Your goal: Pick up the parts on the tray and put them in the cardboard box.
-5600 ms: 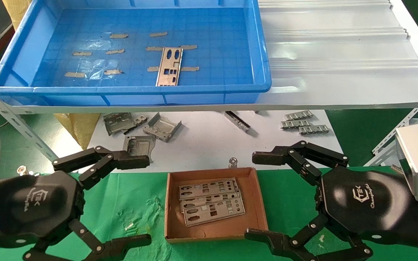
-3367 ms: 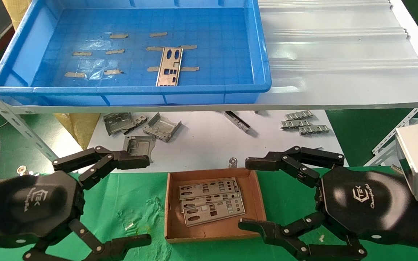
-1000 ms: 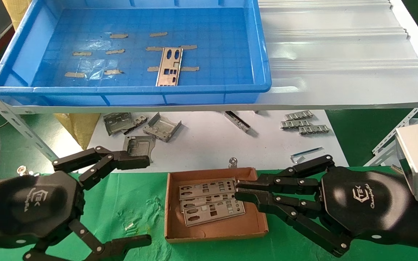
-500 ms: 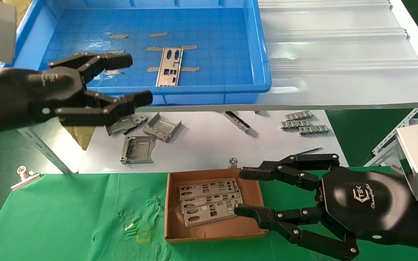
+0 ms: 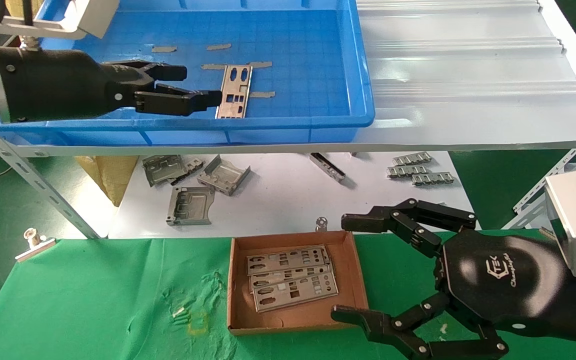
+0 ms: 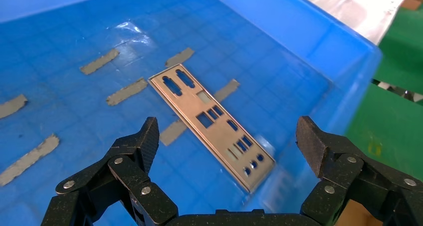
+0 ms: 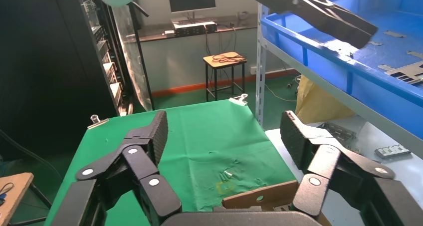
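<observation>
One silver part (image 5: 234, 92) lies flat on the floor of the blue tray (image 5: 268, 125), partly over strips of tan tape. My left gripper (image 5: 199, 85) reaches in over the tray's near left side. It is open, and its fingertips end just left of the part. In the left wrist view the part (image 6: 209, 121) lies below and between the open fingers (image 6: 144, 141) of the left gripper (image 6: 229, 136), untouched. Three more parts (image 5: 290, 280) are stacked in the cardboard box (image 5: 293, 327). My right gripper (image 5: 345, 268) hangs open and empty at the box's right edge.
Bent grey brackets (image 5: 193, 185) and ridged clips (image 5: 418, 170) lie on white paper under the shelf. A white corrugated sheet (image 5: 468, 75) lies right of the tray. Green cloth (image 5: 93, 300) covers the table, with a binder clip (image 5: 33, 242) at its left corner.
My left arm rose from the table's front left and reached into the tray, up to the part. My right gripper shut beside the box, then opened partway again.
</observation>
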